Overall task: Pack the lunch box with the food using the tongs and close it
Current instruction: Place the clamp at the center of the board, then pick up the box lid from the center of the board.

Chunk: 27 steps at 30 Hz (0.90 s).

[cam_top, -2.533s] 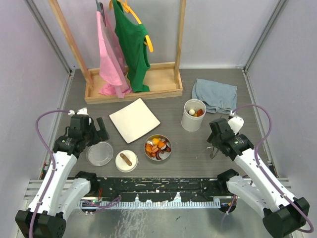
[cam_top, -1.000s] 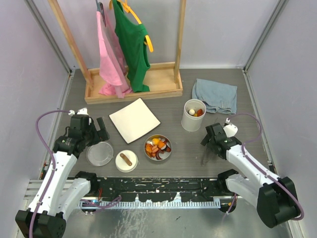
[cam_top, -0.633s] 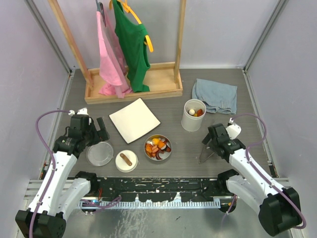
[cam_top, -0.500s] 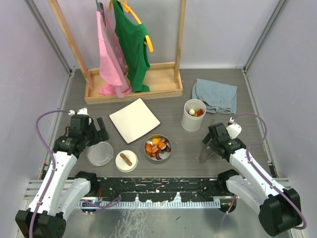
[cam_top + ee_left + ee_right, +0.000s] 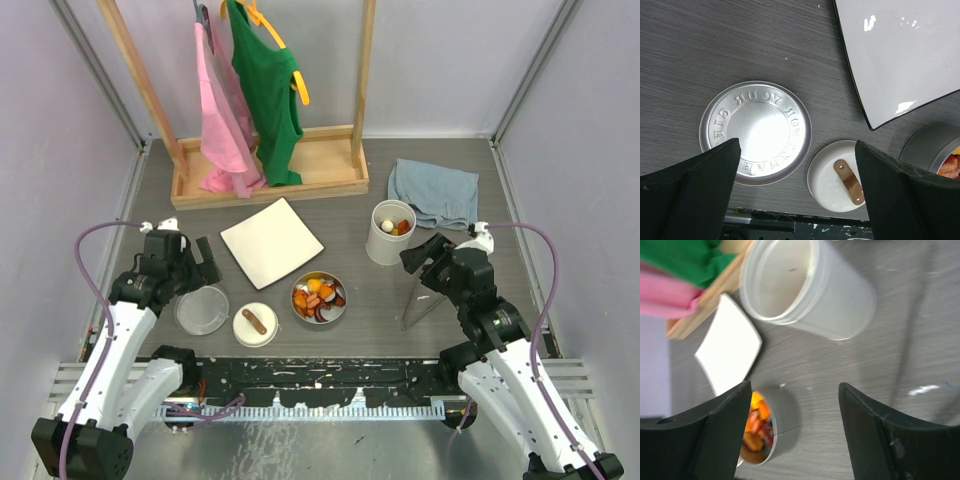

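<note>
Grey table (image 5: pixel 370 205), seemingly wood-grained; pale walls (image 5: pixel 450 60)

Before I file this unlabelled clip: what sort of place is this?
Probably a robot test cell: plain walls box in the table, left arm and right arm are mounted at its edge, and a clothes rack stands behind the lunch box.

A white square ceramic plate (image 5: pixel 271 242) lay flat on the dark grey woodgrain table (image 5: pixel 350 225), one corner pointing toward the arms. Behind it stood a light wooden clothes rack with a tray base (image 5: pixel 270 172). A pink garment (image 5: pixel 222 110) and a green garment (image 5: pixel 268 90) on an orange hanger (image 5: pixel 297 85) hung side by side. A crumpled blue-grey cloth (image 5: pixel 434 192) lay far right, apart from the rack.
</note>
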Each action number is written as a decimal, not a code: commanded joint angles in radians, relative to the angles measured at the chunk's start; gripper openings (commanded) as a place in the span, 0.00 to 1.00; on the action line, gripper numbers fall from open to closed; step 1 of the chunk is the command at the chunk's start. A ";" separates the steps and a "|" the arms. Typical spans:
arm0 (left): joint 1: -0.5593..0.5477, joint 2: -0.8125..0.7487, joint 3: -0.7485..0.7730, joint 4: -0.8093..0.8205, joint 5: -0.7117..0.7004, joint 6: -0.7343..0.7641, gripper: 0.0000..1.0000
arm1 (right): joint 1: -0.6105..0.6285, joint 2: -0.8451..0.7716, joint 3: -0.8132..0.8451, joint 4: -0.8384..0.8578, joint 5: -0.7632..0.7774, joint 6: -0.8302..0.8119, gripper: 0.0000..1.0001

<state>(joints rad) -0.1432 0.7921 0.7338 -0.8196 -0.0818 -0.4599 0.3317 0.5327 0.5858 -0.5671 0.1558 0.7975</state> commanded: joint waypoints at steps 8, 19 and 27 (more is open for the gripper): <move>0.004 0.042 0.077 0.019 0.274 -0.149 0.97 | 0.105 0.112 0.127 0.281 -0.413 -0.082 0.66; 0.002 0.076 0.120 -0.053 0.145 -0.082 0.98 | 0.863 0.729 0.514 0.233 0.033 -0.330 0.66; 0.002 -0.095 0.037 -0.055 -0.058 -0.087 0.99 | 0.994 1.056 0.699 0.280 0.186 -0.397 0.66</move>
<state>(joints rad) -0.1436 0.7650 0.7952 -0.8742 -0.0067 -0.5587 1.3071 1.5612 1.2167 -0.3443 0.2180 0.4484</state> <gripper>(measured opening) 0.996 0.661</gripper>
